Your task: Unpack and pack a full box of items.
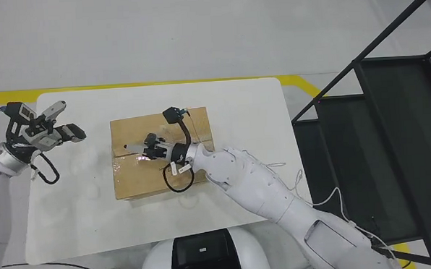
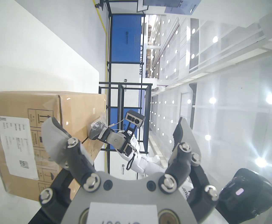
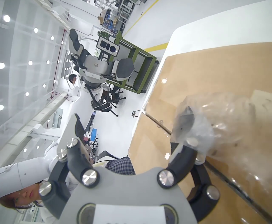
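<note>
A shut brown cardboard box (image 1: 141, 177) stands in the middle of the white table (image 1: 236, 105). My right gripper (image 1: 149, 146) is over the box top, near the centre seam. In the right wrist view the right gripper (image 3: 130, 118) is open, fingers wide apart, and crumpled clear tape (image 3: 223, 118) clings to one fingertip (image 3: 184, 125) above the box (image 3: 212, 70). My left gripper (image 1: 69, 120) hangs open and holds nothing, off the box's left side above the table. The left wrist view looks past the left gripper (image 2: 115, 123) to the box (image 2: 80, 110) and the tape (image 2: 101, 118).
A black metal stair frame (image 1: 374, 127) stands on the floor right of the table. A yellow floor line (image 1: 300, 80) runs behind the table's far edge. Bare table lies around the box on all sides.
</note>
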